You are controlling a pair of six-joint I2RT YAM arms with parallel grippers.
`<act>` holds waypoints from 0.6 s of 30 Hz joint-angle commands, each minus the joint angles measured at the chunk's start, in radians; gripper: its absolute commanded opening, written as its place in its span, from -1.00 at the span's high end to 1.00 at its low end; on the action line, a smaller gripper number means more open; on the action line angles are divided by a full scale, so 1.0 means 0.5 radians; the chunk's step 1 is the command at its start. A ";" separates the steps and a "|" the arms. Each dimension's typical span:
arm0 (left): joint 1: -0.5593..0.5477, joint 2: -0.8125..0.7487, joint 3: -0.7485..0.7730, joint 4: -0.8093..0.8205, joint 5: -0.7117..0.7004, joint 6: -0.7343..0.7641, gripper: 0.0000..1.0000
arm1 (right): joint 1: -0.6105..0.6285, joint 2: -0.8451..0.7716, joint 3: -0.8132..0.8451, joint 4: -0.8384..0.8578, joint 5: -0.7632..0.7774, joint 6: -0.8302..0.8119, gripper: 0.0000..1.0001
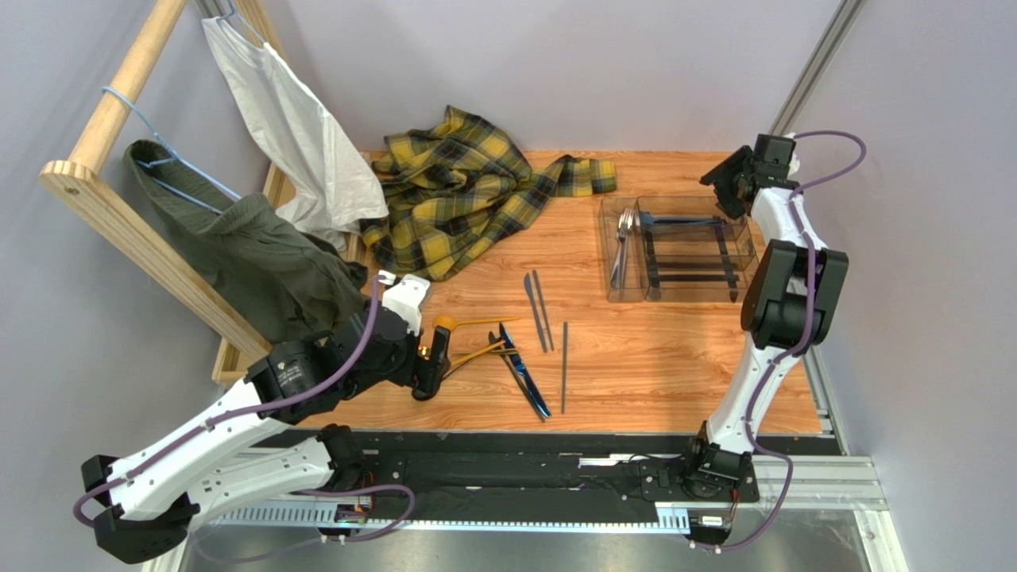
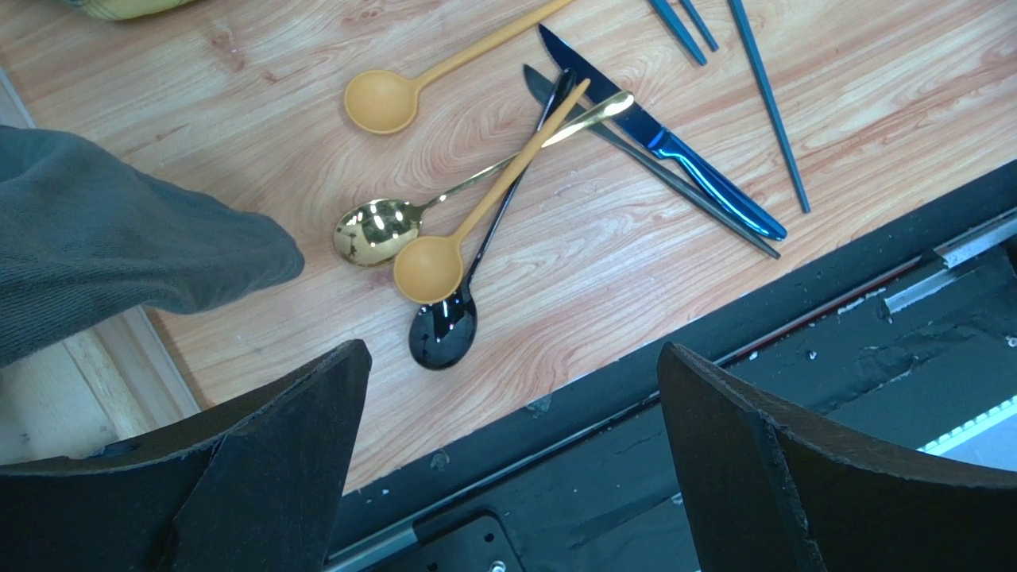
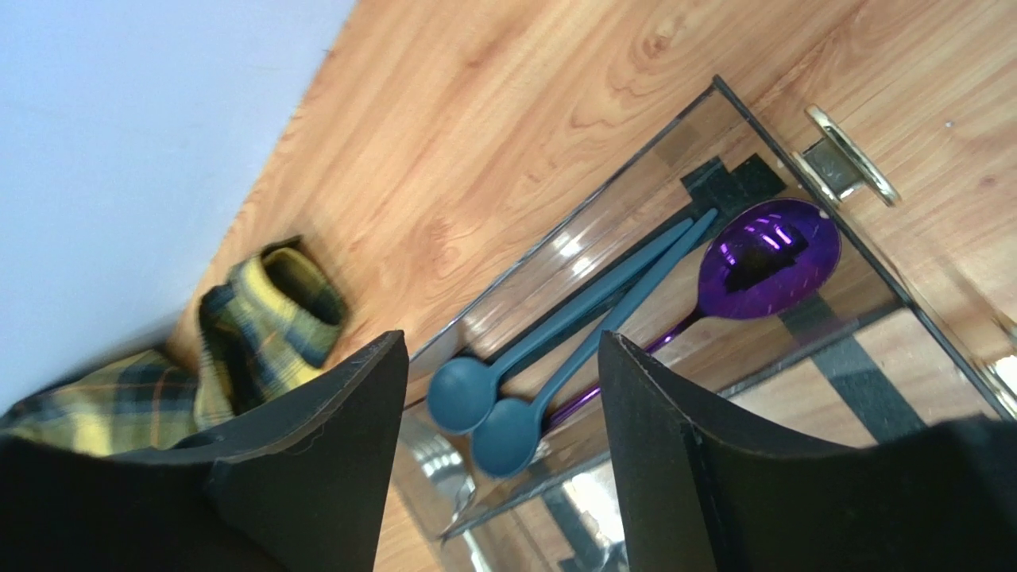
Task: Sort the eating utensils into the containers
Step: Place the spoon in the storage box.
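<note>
The left gripper (image 2: 511,358) hangs over the near edge of the bench (image 1: 669,358) with its fingers (image 2: 275,465) spread wide and nothing between them. The loose cutlery lies on the wood just beyond the fingertips, touching neither. Nearest is a black spoon (image 2: 442,334), its bowl towards the fingers. A matte yellow spoon (image 2: 430,265) lies across its handle, and a shiny gold spoon (image 2: 376,229) sits just beside that. A second matte yellow spoon (image 2: 382,101) lies farther off. The handles run up to a blue knife (image 2: 704,179) lying over a dark grey knife (image 2: 540,86), with a thin dark stick (image 2: 770,113) beyond them.

At the far right, the right gripper (image 3: 501,346) is above the clear tray (image 3: 651,197), its fingers (image 3: 704,465) parted and holding nothing. Seen in the gap between them, two teal spoons (image 3: 463,393) lie side by side in one long compartment, bowls together. A purple spoon (image 3: 766,259) lies in the same compartment with its bowl at the opposite end. Silver cutlery (image 1: 623,238) fills the tray's left compartment. A yellow plaid cloth (image 1: 460,197) lies bunched at the back of the bench.
</note>
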 commanded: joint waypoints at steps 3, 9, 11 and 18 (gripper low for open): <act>-0.005 0.032 -0.007 0.058 0.004 0.027 -0.98 | -0.003 -0.443 -0.170 0.173 -0.108 0.111 -0.29; -0.002 0.093 0.005 0.070 0.013 0.040 -0.98 | 0.123 -0.805 -0.384 0.182 -0.215 0.148 -0.36; -0.002 0.127 0.006 0.073 0.013 0.031 -0.98 | 0.159 -0.894 -0.501 0.301 -0.301 0.221 -0.36; -0.002 0.259 -0.037 0.113 0.031 -0.034 -0.98 | 0.297 -1.269 -1.026 0.517 -0.406 0.338 -0.35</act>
